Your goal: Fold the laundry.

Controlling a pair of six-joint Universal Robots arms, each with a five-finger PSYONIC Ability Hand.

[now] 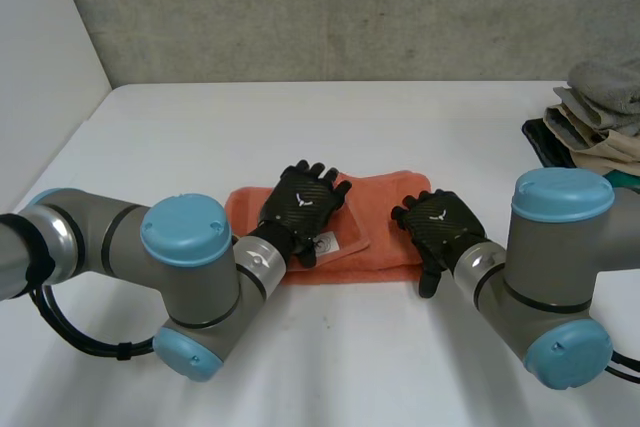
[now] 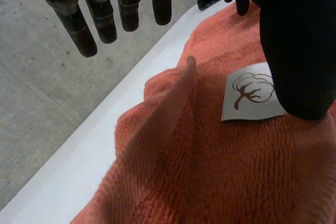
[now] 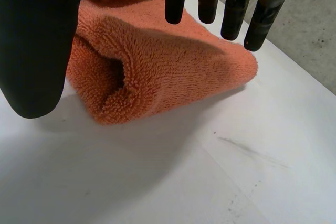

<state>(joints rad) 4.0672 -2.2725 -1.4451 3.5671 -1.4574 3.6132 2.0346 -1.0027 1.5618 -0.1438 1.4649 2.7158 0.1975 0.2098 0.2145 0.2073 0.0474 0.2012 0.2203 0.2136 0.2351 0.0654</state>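
**Folded towel on desk, both hands open at it**

Head: orange terry towel (image 1: 385, 197), folded, mid white desk (image 1: 330, 117). Left hand (image 1: 303, 202) hovers flat and spread just over its middle, right hand (image 1: 440, 222) at its right end.
Left wrist: fingers (image 2: 97, 19) straight, thumb at white label (image 2: 244, 95).
Right wrist: fingers straight over towel end.

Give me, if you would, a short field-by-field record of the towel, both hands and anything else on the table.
towel: orange, folded, lying on the white table
label: white, brown plant logo, face up on the towel
left hand: open, fingers straight, over the towel's middle
right hand: open, fingers straight, at the towel's right end
other laundry: pile of clothes at the table's far right
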